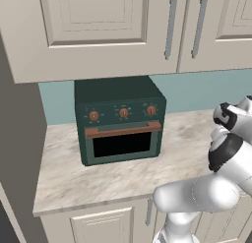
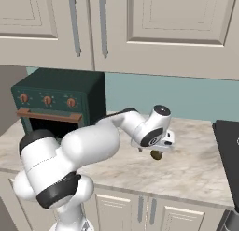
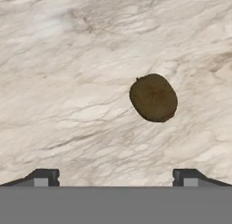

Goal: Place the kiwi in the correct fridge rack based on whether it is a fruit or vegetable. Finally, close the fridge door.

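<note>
A brown, oval kiwi [image 3: 153, 97] lies on the pale marble counter [image 3: 68, 82]. In the hand view it sits right of centre, ahead of my gripper [image 3: 115, 177]. The two dark fingertips [image 3: 45, 177] stand wide apart with nothing between them, so the gripper is open. In the right base view the white hand hovers just above the kiwi [image 2: 156, 155], pointing down at the counter [image 2: 196, 164]. The fridge, its racks and its door are out of view.
A dark green toaster oven [image 1: 120, 121] with copper knobs and handle stands at the back left of the counter [image 1: 172, 163]. Cream wall cabinets [image 1: 98, 30] hang overhead. A black appliance edge [image 2: 228, 150] borders the counter on the right. A tall grey panel [image 1: 12, 138] closes its left end.
</note>
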### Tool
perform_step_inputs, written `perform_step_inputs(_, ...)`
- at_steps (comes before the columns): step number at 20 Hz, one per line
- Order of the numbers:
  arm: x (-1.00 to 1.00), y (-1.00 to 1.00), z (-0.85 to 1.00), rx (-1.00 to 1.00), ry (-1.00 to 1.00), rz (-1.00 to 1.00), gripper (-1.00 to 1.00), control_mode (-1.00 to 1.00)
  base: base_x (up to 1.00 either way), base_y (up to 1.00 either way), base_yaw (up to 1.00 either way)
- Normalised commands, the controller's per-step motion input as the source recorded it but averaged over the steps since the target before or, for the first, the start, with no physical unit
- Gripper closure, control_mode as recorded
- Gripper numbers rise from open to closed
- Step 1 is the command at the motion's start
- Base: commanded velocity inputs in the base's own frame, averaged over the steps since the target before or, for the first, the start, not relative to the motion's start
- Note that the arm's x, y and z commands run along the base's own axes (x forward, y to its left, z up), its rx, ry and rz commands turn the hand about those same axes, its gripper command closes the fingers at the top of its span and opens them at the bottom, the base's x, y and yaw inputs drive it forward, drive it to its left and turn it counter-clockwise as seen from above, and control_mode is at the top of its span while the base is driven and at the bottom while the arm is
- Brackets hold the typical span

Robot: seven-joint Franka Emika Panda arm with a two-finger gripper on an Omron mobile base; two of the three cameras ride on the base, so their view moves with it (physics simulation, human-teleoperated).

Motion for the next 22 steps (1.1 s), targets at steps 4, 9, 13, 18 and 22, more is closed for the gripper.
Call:
perform_step_inputs(4,0.29,-0.01,-0.24,0.00,0.00,0.05,-1.00,-1.00,0.00,0.00,0.00)
perform_step_inputs(9,0.12,-0.16,-0.22,0.00,0.00,0.03,-1.00,-1.00,0.00,0.00,0.00)
perform_step_inputs(13,0.02,-0.27,0.00,0.00,0.00,0.01,-1.00,-1.00,0.00,0.00,0.00)
perform_step_inputs(18,0.20,-0.04,-0.06,0.00,0.00,0.01,-1.00,-1.00,0.00,0.00,0.00)
perform_step_inputs(22,0.27,0.00,-0.24,-0.02,0.00,0.01,-1.00,-1.00,0.00,0.00,0.00)
